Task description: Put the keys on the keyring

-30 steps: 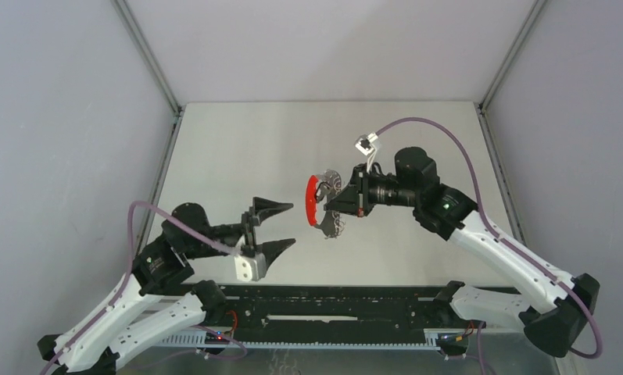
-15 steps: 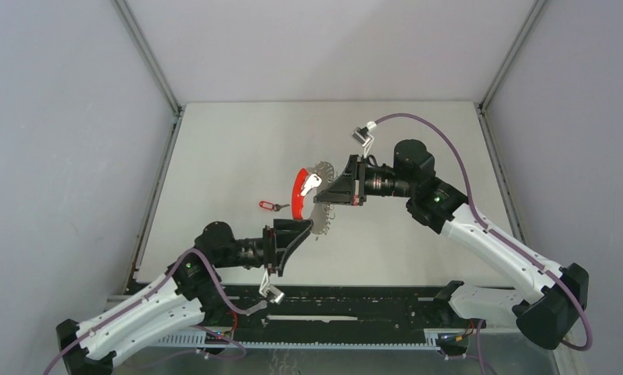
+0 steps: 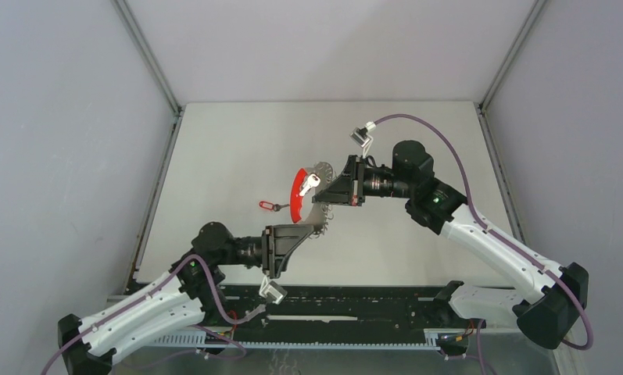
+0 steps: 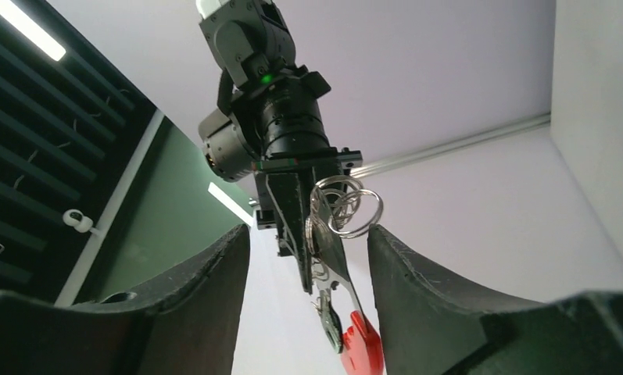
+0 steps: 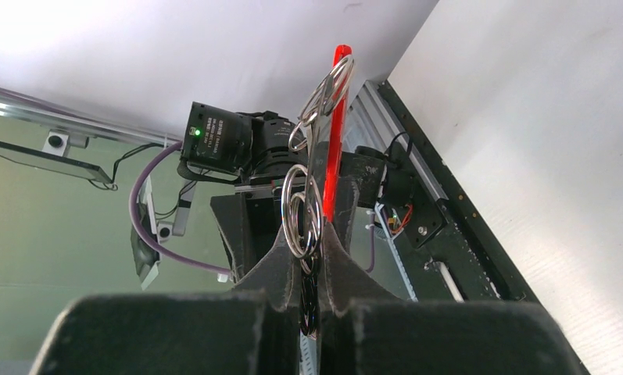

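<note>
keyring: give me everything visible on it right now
The keyring is a large loop: one red, plastic-looking arc, the rest silver-grey metal carrying a row of small wire loops. It hangs clear of the table, clamped at its silver side in the shut right gripper. The open left gripper brackets its lower end; contact there cannot be told. A small pale key lies across the red arc.

The keyring (image 4: 329, 248) hangs in the gap between the left gripper's (image 4: 308, 234) parted jaws (some slack each side), the right gripper (image 5: 312, 238) blocking straight ahead; beside it the red-tagged key (image 3: 270, 205) lies, bare table (image 3: 230, 148) beyond.
</note>
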